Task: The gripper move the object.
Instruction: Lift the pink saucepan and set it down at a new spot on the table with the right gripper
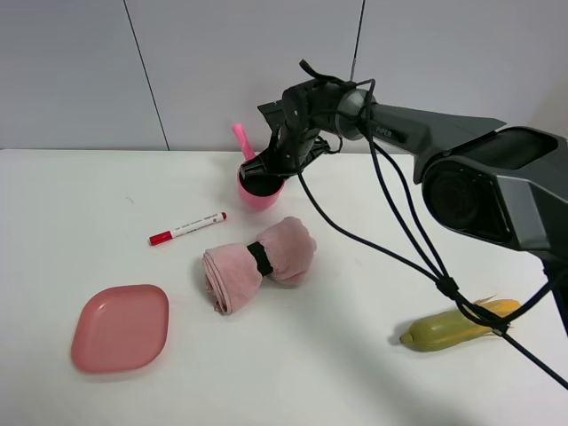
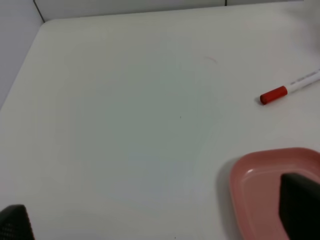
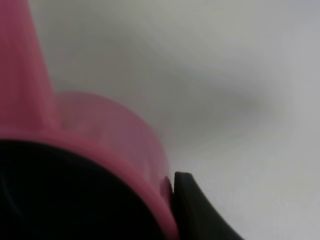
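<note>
Here, right end effector point(image 1: 264, 176): closed on the pink saucepan point(image 1: 260, 195), one finger point(image 3: 197, 212) touching the rim's outer wall.
Left end effector point(image 2: 157, 220): wide open, holding nothing.
Saucepan position: just behind the rolled towel point(image 1: 257, 262), handle raised.
Marker point(image 1: 186, 228): left of the towel.
Plate point(image 1: 120, 327): front-left of the towel, on the surface point(image 1: 355, 382).

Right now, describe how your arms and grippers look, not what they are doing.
The right arm is a dark grey tapered shell with small pale lettering, ending in a black wrist and black right gripper. Black cables hang from it in loops. Of the left gripper only two black fingertips show.
</note>
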Available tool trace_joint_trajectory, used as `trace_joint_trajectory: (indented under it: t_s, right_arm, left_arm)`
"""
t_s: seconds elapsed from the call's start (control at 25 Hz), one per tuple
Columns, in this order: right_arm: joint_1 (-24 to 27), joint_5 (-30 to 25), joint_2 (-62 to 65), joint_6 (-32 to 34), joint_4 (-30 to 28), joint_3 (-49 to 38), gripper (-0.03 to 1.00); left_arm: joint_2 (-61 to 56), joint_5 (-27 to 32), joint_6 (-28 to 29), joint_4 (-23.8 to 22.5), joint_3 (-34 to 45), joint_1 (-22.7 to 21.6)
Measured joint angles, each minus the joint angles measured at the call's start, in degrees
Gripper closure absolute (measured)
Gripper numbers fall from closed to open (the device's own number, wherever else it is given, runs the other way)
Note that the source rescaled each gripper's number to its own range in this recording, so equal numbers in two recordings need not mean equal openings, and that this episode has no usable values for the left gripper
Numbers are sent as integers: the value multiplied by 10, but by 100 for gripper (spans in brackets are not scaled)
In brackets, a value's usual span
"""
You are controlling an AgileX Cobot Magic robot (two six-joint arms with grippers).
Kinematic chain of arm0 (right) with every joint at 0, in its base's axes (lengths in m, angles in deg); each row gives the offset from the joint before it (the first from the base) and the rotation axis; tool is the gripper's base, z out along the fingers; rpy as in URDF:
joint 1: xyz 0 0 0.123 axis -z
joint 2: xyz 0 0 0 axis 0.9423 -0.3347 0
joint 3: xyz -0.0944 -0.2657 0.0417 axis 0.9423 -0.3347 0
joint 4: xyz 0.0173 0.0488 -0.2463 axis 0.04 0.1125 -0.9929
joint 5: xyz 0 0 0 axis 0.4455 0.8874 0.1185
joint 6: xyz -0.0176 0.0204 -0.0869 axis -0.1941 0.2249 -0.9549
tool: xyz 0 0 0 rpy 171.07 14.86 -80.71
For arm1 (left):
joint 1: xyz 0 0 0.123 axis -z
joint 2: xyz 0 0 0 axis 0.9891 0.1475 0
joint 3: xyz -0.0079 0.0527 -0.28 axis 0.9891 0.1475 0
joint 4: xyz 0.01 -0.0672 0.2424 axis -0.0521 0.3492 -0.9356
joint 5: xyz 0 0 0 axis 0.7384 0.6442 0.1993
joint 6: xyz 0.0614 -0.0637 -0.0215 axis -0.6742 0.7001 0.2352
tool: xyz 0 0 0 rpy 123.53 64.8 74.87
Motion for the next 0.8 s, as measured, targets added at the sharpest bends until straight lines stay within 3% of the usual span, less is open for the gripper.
trace_joint_trajectory:
  t_s: [0.32, 0.44, 0.56, 0.64, 0.68, 0.8]
  right_arm:
    - [0, 14, -14, 0, 0, 0, 97]
    - [0, 20, -14, 0, -8, 0, 89]
    - [0, 25, -14, 0, -8, 0, 58]
    - [0, 26, -13, 2, -8, 0, 27]
    - [0, 26, -12, 4, -8, 0, 16]
    - [-2, 25, -8, 4, -8, 0, 1]
  left_arm:
    - [0, 0, -3, 0, 0, 0]
    - [0, 0, -3, 0, 0, 0]
    - [0, 0, -3, 0, 0, 0]
    - [0, 0, -3, 0, 0, 0]
    - [0, 0, 0, 0, 0, 0]
    - [0, 0, 0, 0, 0, 0]
